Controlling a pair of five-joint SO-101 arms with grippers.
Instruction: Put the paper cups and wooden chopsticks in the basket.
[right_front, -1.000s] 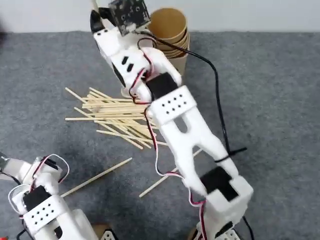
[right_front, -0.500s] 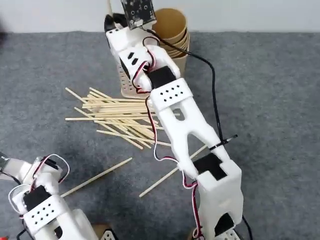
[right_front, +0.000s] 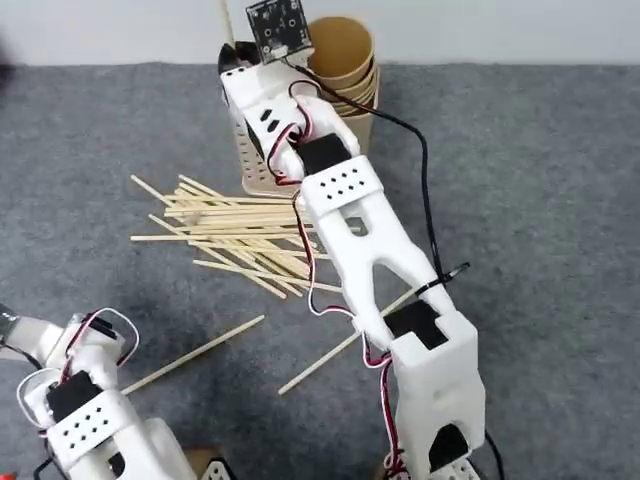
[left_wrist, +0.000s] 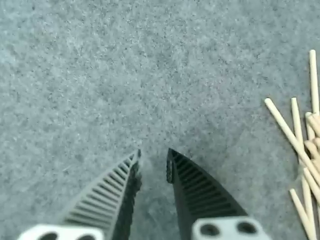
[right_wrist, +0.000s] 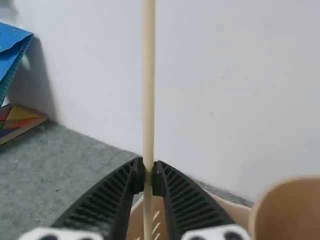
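The right arm (right_front: 365, 240) extends from the near edge to the far side of the table (right_front: 540, 180), which is covered in grey carpet. The right arm's jaws are closed on a single pale, round-section wooden chopstick (right_wrist: 148, 75). The stick is held upright, its upper length rising against the white wall and its lower end passing below the jaws over the basket opening. The pale slotted basket (right_front: 254, 165) stands at the far edge of the table, directly under that wrist. A nested stack of brown paper cups (right_front: 345, 60) stands upright at the basket's right side, open mouth up and rims stepped. Whether it sits inside the basket or just beside it cannot be told. A loose fan of plain wooden chopsticks (right_front: 220, 225) lies flat on the carpet just near of the basket and left of the right arm. Two stray sticks lie nearer, one (right_front: 195, 353) angled toward the left arm (right_front: 80, 400), the other (right_front: 335, 355) partly under the right arm. The left arm's jaws are slightly parted with nothing between them, pointing down at bare carpet at the near left. A blue packet (right_wrist: 12, 55) stands by the far wall, and any print on it is too small to make out.
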